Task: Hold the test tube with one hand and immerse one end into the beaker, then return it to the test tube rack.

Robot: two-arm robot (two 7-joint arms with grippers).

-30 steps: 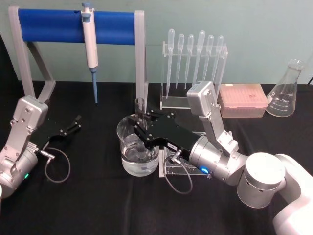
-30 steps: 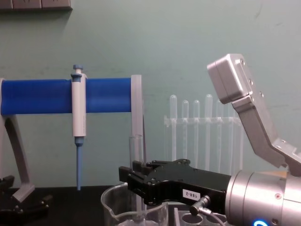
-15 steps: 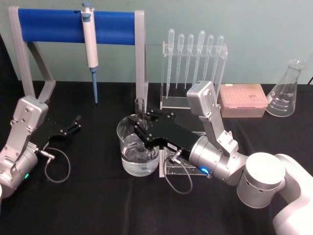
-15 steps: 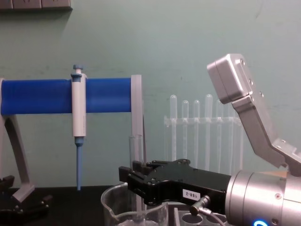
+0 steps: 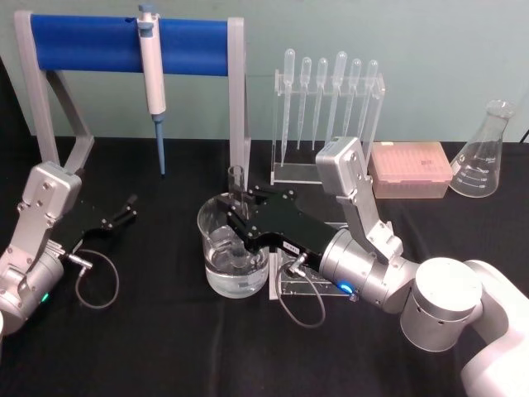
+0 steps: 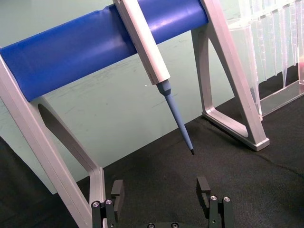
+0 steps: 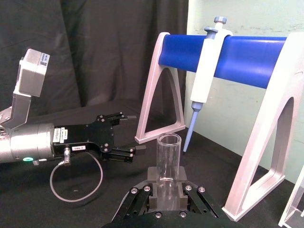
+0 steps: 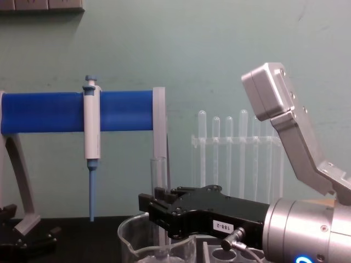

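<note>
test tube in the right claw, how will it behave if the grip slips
Probably fragile: the test tube looks like thin clear glass. Likely slippery, since the right claw grips a smooth round wall. Laid flat, it would probably roll.

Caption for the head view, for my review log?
Right claw holds the test tube upright, its lower end in the beaker; left claw idle, open.

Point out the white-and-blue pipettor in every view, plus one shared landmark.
Head view: pipettor, upper left.
Chest view: left of centre.
Left wrist view: ahead of the left gripper, at.
Right wrist view: beyond the test tube, at.
Shared landmark: the blue bar it hangs on.
</note>
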